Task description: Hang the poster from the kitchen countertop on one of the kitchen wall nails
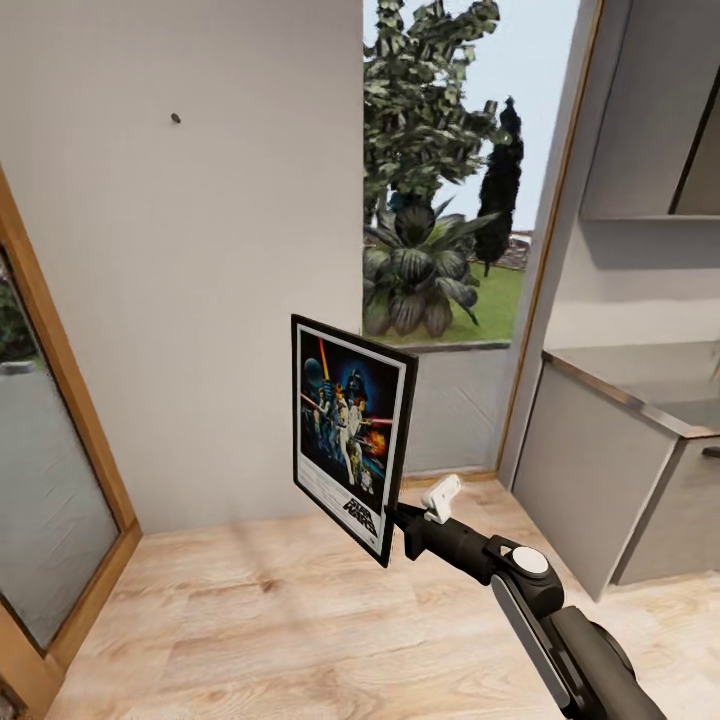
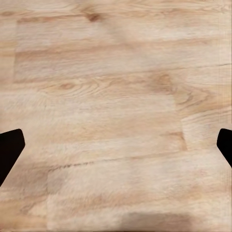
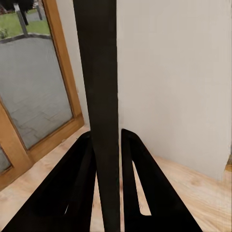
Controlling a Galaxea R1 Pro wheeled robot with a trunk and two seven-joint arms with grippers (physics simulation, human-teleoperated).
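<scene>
The right end effector [image 1: 400,527] pinches the lower right edge of the poster [image 1: 347,432], holding it upright in the air above the wooden floor [image 1: 250,620], with its two fingers [image 3: 79,188] pressed against the black frame. The wall nail [image 1: 176,118] sits high on the grey wall, well above and to the left of the poster. The left end effector [image 2: 116,145] hangs spread wide over the floor, holding nothing.

Floor [image 1: 280,620] – pale wood planks, visible grain, satin sheen. Wall [image 1: 180,300] plain light grey, matt, fine texture. Poster [image 1: 345,425]: glossy colour print, white border, smooth black frame. Door frame [image 1: 60,400] warm varnished wood, clear glass pane. Desk [image 1: 640,400] – glossy grey top, matt grey fronts. Right gripper [image 3: 119,145] fingers [image 3: 145,193] matt black.
</scene>
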